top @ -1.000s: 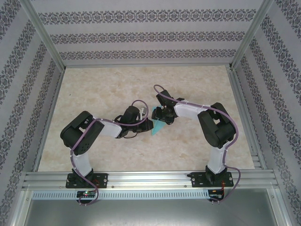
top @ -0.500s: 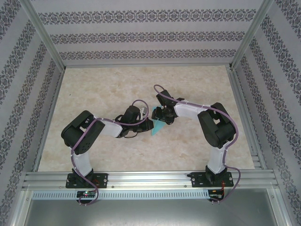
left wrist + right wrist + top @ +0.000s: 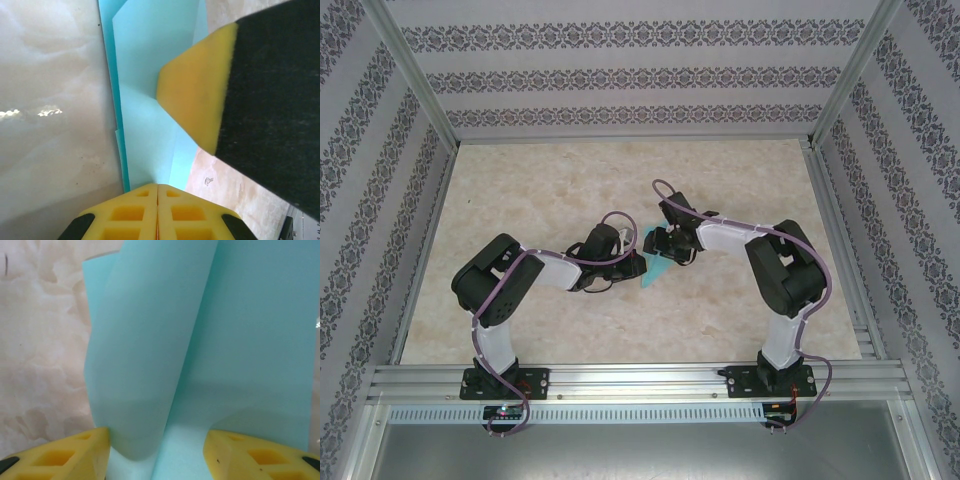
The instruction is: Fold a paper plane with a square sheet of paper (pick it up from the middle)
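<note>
Top external: one paper plane (image 3: 656, 272), two pincers (image 3: 636, 266) (image 3: 661, 246).

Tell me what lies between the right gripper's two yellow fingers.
A curled-up fold of the thin turquoise paper sheet stands between the yellow fingers of the right gripper, rising from the sheet's flatter part. The right wrist view shows this.

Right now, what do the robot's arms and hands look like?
The left arm and right arm are black with white links, each trailed by a purple cable. The left hand and right hand have yellow, grid-moulded fingers with black edges.
</note>
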Robot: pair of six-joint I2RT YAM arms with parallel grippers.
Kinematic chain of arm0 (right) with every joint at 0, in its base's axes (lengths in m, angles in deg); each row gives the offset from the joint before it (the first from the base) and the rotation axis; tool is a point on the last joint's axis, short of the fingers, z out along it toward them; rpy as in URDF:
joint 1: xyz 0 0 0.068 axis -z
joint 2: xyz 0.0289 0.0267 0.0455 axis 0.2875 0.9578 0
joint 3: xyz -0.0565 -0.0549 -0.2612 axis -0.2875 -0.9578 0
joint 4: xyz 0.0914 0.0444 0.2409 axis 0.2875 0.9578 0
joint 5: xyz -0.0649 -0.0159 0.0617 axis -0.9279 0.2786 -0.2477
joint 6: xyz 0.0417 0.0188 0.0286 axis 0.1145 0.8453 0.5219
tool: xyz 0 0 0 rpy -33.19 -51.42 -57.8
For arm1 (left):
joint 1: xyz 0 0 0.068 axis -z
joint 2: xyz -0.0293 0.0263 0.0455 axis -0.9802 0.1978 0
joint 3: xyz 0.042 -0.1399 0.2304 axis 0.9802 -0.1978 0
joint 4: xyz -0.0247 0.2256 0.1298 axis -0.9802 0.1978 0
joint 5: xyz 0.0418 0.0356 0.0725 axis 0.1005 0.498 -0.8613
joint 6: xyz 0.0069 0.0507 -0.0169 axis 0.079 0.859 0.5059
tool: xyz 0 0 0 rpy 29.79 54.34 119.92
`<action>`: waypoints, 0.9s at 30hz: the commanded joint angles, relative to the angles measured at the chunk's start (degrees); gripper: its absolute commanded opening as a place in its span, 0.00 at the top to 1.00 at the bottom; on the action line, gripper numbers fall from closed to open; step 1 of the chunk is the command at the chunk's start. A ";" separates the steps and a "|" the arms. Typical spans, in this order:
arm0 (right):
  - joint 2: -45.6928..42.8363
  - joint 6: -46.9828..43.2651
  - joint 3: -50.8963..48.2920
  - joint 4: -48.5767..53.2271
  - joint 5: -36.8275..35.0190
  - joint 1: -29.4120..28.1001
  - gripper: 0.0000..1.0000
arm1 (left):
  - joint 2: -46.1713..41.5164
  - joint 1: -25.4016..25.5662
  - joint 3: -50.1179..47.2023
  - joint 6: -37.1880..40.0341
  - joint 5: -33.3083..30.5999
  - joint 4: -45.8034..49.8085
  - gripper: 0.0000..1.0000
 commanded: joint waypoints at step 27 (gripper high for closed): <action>8.77 -3.82 -4.67 3.09 0.38 2.59 0.54 | -6.04 -1.60 5.31 3.81 -1.55 10.21 0.85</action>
